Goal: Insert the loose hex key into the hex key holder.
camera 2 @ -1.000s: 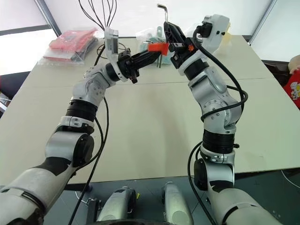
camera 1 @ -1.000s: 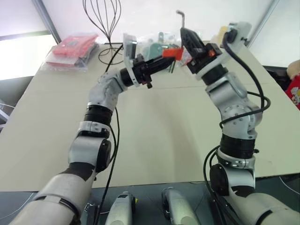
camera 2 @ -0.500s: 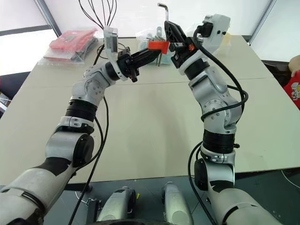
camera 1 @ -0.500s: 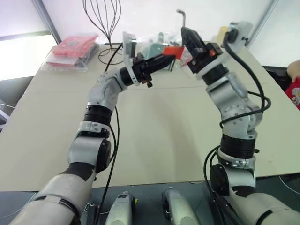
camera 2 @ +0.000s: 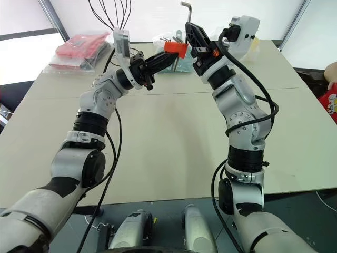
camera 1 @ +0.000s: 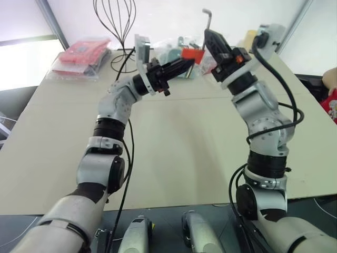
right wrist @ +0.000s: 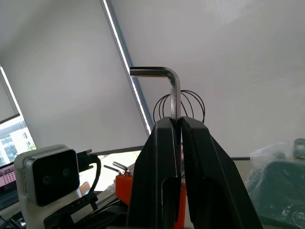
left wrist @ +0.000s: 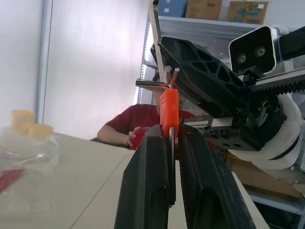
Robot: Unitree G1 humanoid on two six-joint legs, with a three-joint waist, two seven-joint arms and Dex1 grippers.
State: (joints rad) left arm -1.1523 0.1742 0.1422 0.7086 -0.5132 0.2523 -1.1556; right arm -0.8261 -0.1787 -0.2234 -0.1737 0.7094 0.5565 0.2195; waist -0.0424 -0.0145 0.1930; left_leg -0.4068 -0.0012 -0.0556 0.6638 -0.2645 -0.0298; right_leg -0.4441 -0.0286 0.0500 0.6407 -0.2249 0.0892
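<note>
Bare grey metal on the loose hex key, smooth, with a dull sheen along its bend. Bright orange-red plastic for the hex key holder, smooth and faintly glossy, with thin shiny metal keys protruding. Matt black plastic on the fingers of the left gripper and the right gripper, smooth-faced, with cut-out ribs. Pale beige tabletop, matt and even. Clear, crinkled, glossy plastic bags over red contents. Thin dark wire for the wire frame.
</note>
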